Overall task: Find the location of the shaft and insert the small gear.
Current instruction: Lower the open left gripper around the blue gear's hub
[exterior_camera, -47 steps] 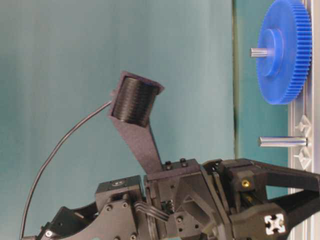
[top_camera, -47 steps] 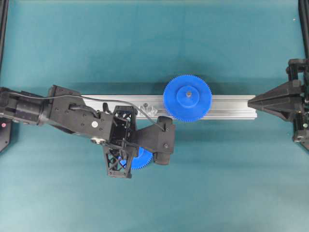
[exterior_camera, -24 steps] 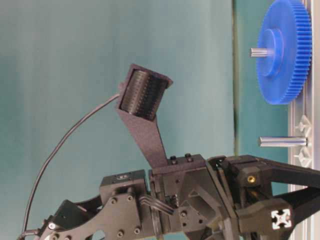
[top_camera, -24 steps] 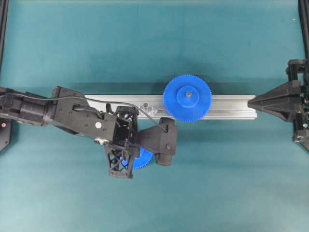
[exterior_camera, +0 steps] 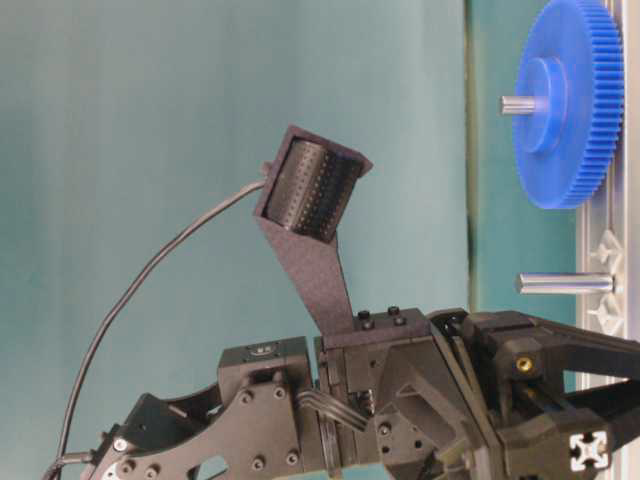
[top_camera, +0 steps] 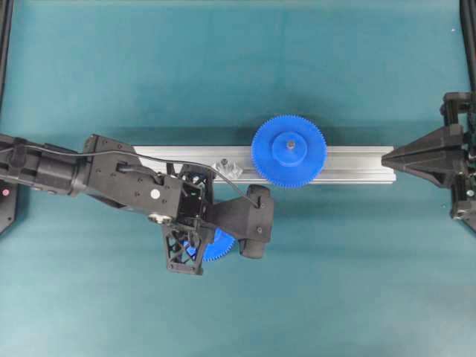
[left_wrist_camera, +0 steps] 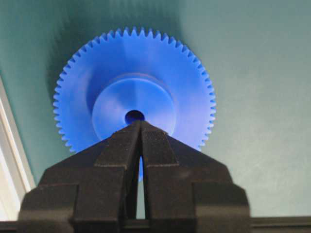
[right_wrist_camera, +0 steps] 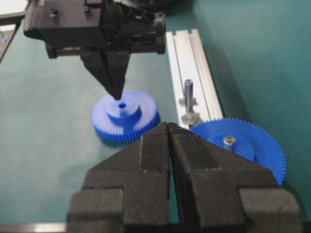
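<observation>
Left end effector (left_wrist_camera: 140, 127), fingers pressed together, has advanced slightly, tips now poised over the hub hole of the small bright blue toothed plastic gear (left_wrist_camera: 133, 92) lying flat on the teal table (top_camera: 312, 67). Ungrasped; upright silvery shaft (right_wrist_camera: 188, 92) stands apart on the rail. Right end effector (right_wrist_camera: 168, 128) is shut, idle.

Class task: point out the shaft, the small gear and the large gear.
shaft (right_wrist_camera: 188, 94): right wrist view, mid-pin.
small gear (left_wrist_camera: 133, 99): left wrist view, raised hub.
large gear (top_camera: 288, 151): overhead view, hub.
</observation>
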Controlling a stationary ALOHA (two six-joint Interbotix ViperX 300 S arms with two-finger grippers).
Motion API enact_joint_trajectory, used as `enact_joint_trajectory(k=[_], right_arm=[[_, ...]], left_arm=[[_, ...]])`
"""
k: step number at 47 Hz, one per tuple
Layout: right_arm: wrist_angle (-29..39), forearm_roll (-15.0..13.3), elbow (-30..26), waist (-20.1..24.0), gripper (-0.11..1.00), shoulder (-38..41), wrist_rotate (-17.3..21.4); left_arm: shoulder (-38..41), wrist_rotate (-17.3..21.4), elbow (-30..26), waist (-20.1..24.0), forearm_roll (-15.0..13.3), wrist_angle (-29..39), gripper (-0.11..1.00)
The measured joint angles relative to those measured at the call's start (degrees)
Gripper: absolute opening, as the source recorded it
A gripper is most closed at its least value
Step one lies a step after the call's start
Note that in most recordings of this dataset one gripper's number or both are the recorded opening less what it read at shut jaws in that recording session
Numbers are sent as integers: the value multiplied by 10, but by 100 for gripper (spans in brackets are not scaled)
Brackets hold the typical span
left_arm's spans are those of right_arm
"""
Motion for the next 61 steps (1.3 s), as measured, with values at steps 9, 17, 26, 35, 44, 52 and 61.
enact_joint_trajectory(k=[9, 17, 26, 35, 44, 52, 61], right_arm=[[4, -1, 0, -1, 5, 0, 0], [8, 0, 0, 0, 5, 0, 1], [9, 0, 0, 0, 5, -9, 1], [17, -1, 1, -1, 5, -18, 1], [18, -1, 1, -1, 5, -21, 1], [19, -1, 2, -1, 5, -22, 2], [19, -1, 3, -1, 5, -22, 2]], left_arm=[[1, -8, -1, 4, 0, 0, 40], [1, -10, -4, 9, 0, -5, 85], [1, -12, 0, 8, 0, -29, 93], [4, -13, 0, 8, 0, -30, 93], [11, -13, 0, 8, 0, -29, 93], [18, -15, 0, 9, 0, -29, 93], [24, -15, 1, 9, 0, -29, 92]])
